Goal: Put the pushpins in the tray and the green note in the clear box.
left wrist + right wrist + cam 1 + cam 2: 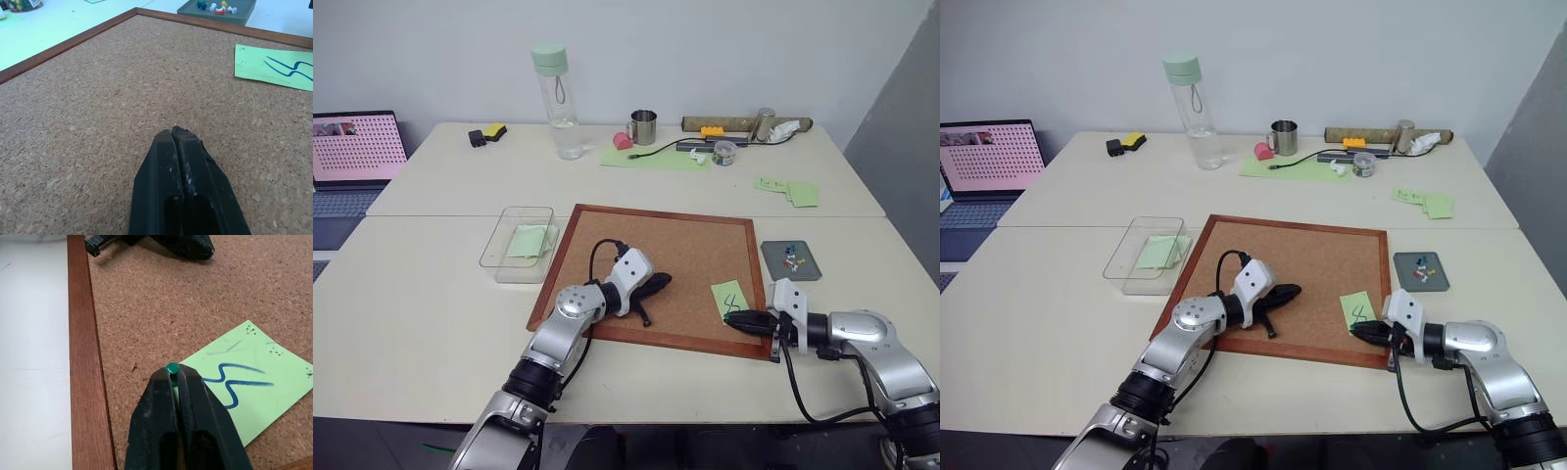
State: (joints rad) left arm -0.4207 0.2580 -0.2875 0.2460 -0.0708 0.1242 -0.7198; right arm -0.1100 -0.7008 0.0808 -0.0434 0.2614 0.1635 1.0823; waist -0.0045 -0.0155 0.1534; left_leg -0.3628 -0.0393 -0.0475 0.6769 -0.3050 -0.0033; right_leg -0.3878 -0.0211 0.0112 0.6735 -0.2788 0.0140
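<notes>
Two hands: both low over the cork board (685,257), black fingers pressed together on each.
Right hand (172,374): at the near right corner of the board, clamped on a green pushpin (172,368) whose round head peeks out between the fingertips; tips right at the near corner of the green note (730,297).
Left hand (177,133): near the middle of the board, closed on nothing, tips just above the bare cork, well apart from the note.
Green note: flat on the cork near the board's right frame, a dark wavy squiggle across it, small pin holes along its edges.
Cork board: brown cork in a red-brown wooden frame, flat on the pale bench (431,323), turned slightly askew.
Tray (792,274): dark grey, on the bench just right of the board; a few small pins inside, red, white, blue and yellow among them, one with a green head seen from the left wrist.
Clear box (499,257): on the bench touching or nearly touching the board's left edge; a plain green slip (530,240) lying inside.
Farther right: several green paper slips (791,190) on the second bench.
Far row: tall clear bottle with pale green cap (556,99), metal mug (643,126), small pink item beside it, green sheet with a black cable over it, small jar of coloured pins (723,153), long cork-coloured roll at the back.
Far left: open laptop (354,157) with a pink screen; a black and yellow item (487,133) on the bench nearby.
</notes>
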